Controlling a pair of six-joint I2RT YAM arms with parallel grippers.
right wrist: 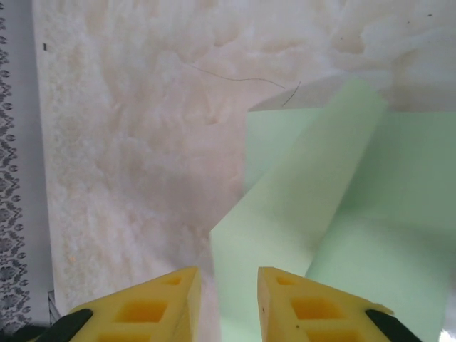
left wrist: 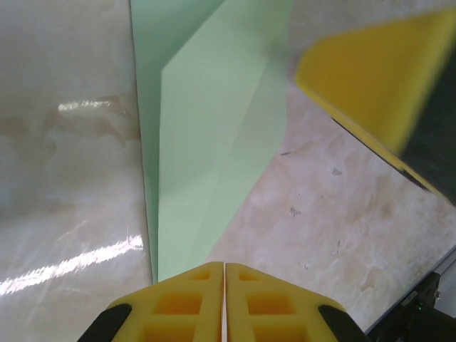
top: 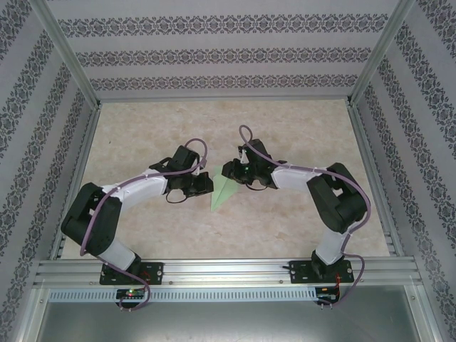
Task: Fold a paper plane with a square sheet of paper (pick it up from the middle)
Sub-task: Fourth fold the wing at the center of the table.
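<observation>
Both pincers at the folded plane [top: 224, 191], mid-table [top: 299, 128].
Plane lies on the table between the two arms, point toward the near edge, wide end away. Left pincer [left wrist: 224, 266]: fingers pressed together, no gap, tips right at the plane's narrow end; can't tell if any paper is pinched between them. Right pincer [right wrist: 228, 274]: fingers apart with a clear gap, gripping nothing; it sits at the wide end, and the edge of a folded flap runs up to the gap. Left wrist view: layered folds with creases along the length, and a blurred yellow finger of the right pincer just beside the paper's edge. Top view: pincers close together, left one on the plane's left side, right one at its far end.
</observation>
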